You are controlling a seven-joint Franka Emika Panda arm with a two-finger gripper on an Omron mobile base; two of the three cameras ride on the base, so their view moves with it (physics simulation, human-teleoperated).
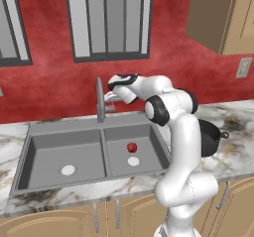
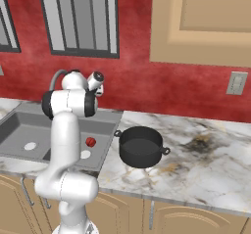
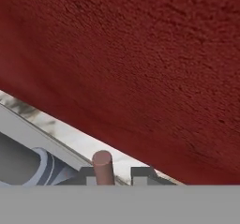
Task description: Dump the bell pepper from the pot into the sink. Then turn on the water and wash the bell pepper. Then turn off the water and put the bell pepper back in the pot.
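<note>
Lying in the right basin of the grey metal double-basin sink (image 1: 44, 143), the small glossy red bell pepper (image 1: 131, 147) rests just behind that basin's round pale drain (image 1: 133, 161), while a matching drain (image 1: 68, 170) sits in the left basin. On the marbled stone counter (image 2: 206, 164) to the right of the sink, the round black cooking pot (image 2: 141, 147) stands upright with its small side handles showing and its dark inside bare. Up behind the sink, the white arm reaches toward the curved grey metal faucet (image 1: 99, 99) at the red wall (image 3: 140, 54). Its two-finger gripper (image 3: 118, 176) sits at the faucet's base, and the hand view shows a short reddish-brown cylindrical lever (image 3: 102, 168) standing between the dark fingertips (image 3: 140, 175), the jaws open around it. Tan wooden cabinets (image 2: 206, 22) hang above the counter, and a grey-framed window (image 1: 108, 20) is set in the wall over the sink.
</note>
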